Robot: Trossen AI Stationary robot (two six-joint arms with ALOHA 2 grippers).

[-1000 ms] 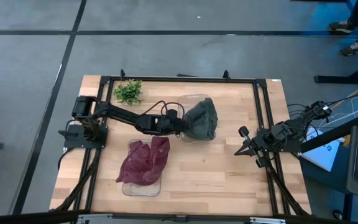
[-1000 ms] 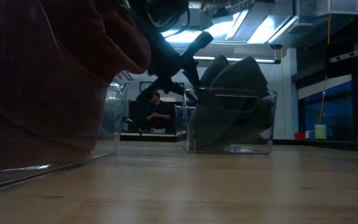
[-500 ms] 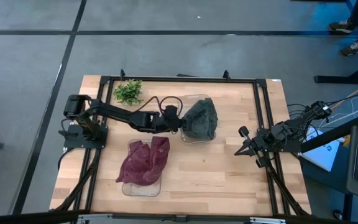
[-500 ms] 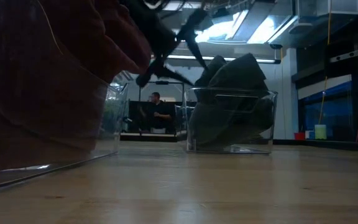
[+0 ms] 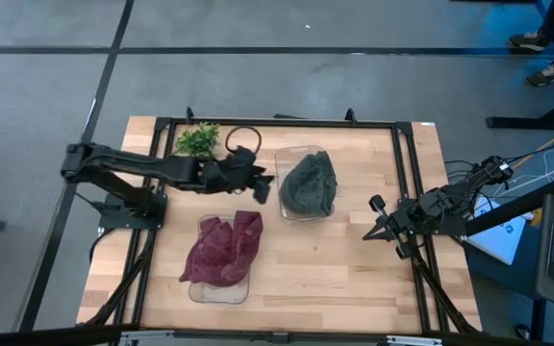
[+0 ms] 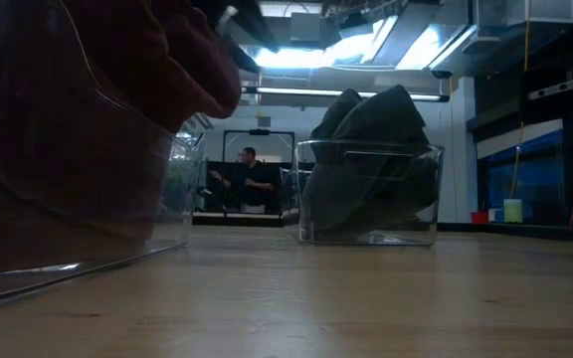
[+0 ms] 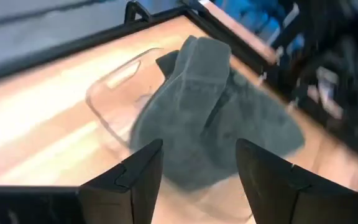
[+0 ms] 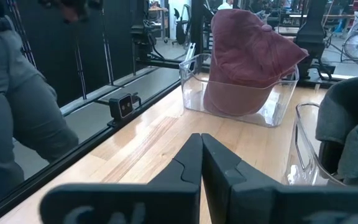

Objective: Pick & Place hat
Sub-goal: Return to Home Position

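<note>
Progress: we judge both placements done | red cap (image 5: 224, 248) sits in left transparent bin (image 5: 215, 293), black cap (image 5: 308, 185) in right transparent bin (image 5: 289, 154) | left jaws open, empty (just beside that bin) | right jaws closed at the tabletop (image 5: 354, 274) edge | remaining: left arm homing.

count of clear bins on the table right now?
2. One bin near the table's middle holds the dark cap; the second bin, farther left, holds the red cap. No others seen.
</note>
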